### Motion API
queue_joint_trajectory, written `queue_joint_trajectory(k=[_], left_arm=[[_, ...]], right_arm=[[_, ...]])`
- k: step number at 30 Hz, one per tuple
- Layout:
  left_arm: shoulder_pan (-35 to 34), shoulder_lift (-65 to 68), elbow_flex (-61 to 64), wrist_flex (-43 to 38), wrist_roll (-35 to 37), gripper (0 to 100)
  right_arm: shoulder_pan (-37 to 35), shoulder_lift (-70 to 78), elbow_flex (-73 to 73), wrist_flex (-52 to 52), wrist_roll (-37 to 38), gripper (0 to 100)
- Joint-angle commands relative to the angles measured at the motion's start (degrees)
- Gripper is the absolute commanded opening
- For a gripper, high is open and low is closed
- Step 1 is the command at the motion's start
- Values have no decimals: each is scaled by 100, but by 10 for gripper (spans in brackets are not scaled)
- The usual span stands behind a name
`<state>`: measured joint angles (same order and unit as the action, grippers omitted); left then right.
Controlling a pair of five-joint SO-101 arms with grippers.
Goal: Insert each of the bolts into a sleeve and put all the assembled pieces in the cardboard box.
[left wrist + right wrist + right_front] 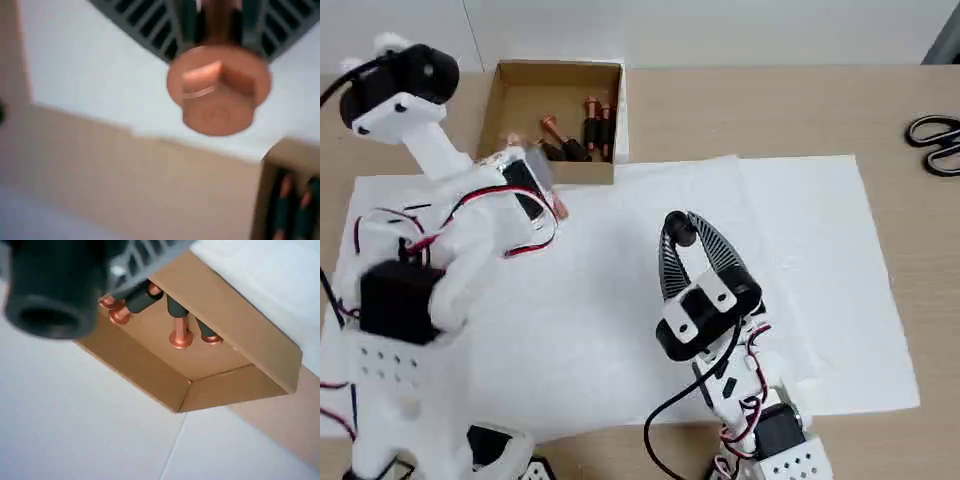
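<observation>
Bolt (218,90) | left gripper (218,22) clamped on it, just beside cardboard box (560,172) | right gripper (680,224) clamped on sleeve (47,295) above white paper (810,260)

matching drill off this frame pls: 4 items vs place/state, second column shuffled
1. scissors
2. left gripper
3. right gripper
4. assembled pieces

a. inside the cardboard box
b. over the white paper, mid-table
c. shut on a copper bolt
d. on bare table, at the high view's right edge

Pairs: 1-d, 2-c, 3-b, 4-a
</observation>
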<state>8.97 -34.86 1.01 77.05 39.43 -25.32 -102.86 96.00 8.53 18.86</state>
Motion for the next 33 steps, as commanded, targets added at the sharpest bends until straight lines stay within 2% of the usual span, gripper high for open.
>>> queue_joint_trajectory(k=[1, 5, 10, 21, 25, 31, 33], left_arm=[[9, -633, 910, -1415, -44, 6], [18, -1363, 2220, -2330, -44, 6], [35, -2154, 3486, -3051, -79, 6], [18, -3358, 5059, -4088, -1969, 6], [0, -3745, 5473, -4536, -2022, 6], [53, -4563, 6290, -6330, -2013, 6], [132, -4747, 6466, -6611, -1996, 6]], right_arm=[[48, -92, 18, -338, 62, 5], [57, -92, 18, -347, -53, 5], [57, -92, 18, -312, -53, 5], [57, -40, 44, -303, -62, 5], [57, -48, 44, -303, -62, 5], [57, -57, 44, -303, -62, 5], [57, -40, 44, -303, -62, 5]])
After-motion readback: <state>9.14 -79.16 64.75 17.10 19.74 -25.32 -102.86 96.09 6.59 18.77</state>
